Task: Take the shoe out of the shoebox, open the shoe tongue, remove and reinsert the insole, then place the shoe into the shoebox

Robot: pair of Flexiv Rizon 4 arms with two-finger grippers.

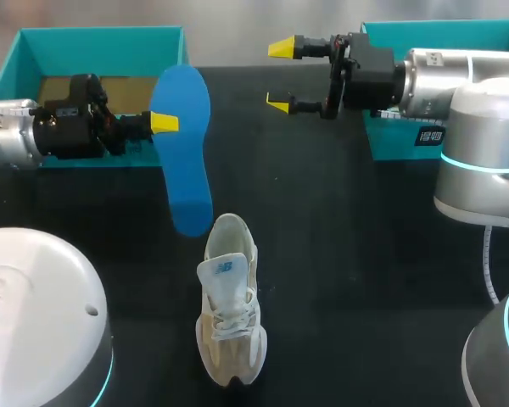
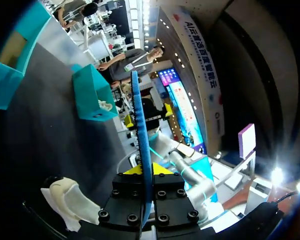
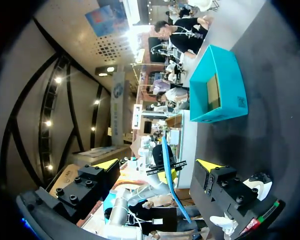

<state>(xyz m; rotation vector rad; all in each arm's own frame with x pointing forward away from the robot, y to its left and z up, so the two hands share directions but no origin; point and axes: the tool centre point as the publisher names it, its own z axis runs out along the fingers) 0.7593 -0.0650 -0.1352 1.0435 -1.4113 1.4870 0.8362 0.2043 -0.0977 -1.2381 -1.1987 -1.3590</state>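
Left gripper (image 1: 164, 123) is clamped on the insole (image 1: 189, 170). The insole's long axis runs from the fingers down toward the shoe (image 1: 229, 314) on the table, ending just beside its heel. Right gripper (image 1: 282, 76) hangs spread, farther off.

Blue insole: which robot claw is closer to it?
Left. The left gripper is clamped on the insole; the right gripper hangs open off to one side, not touching it.

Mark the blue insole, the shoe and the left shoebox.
blue insole (image 1: 187, 161): head view, middle of its flat face.
shoe (image 1: 225, 280): head view, on its raised tongue.
left shoebox (image 1: 93, 52): head view, inner back wall.
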